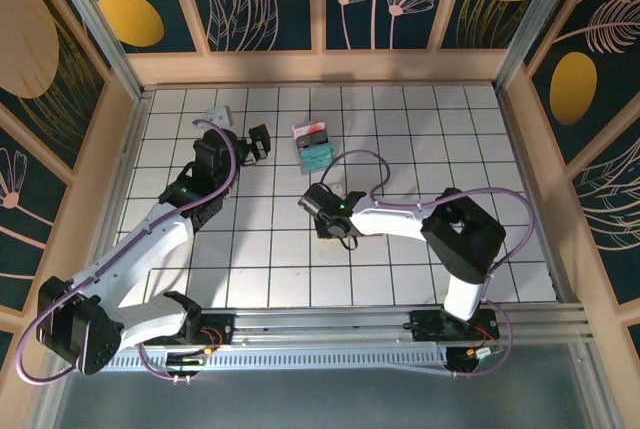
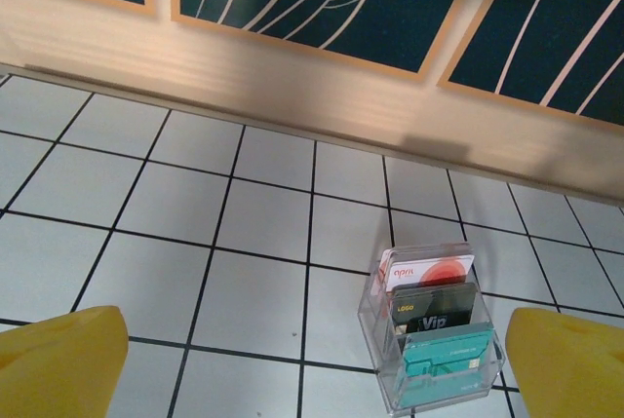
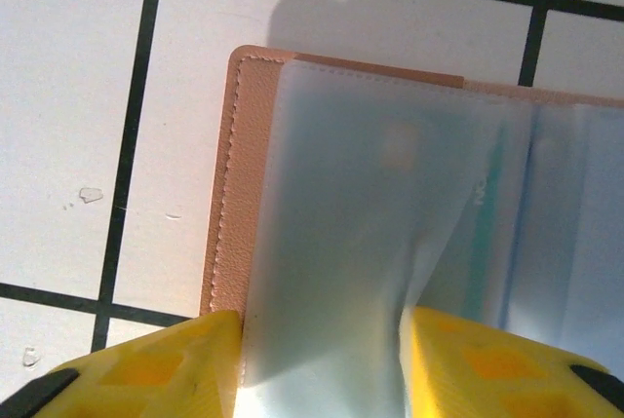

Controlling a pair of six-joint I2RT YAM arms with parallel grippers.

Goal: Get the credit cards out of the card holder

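Yellow-fingered right tool [image 3: 322,364] part open, over a frosted inner sleeve of the pinkish-tan leather-like bifold card holder [image 3: 234,204], which lies open on the white tiled surface [image 3: 68,96]. Left tool [image 2: 312,364] wide, holding nothing, beyond-left of the card holder. Clear plastic card stand [image 2: 429,340] stands just beyond the card holder.
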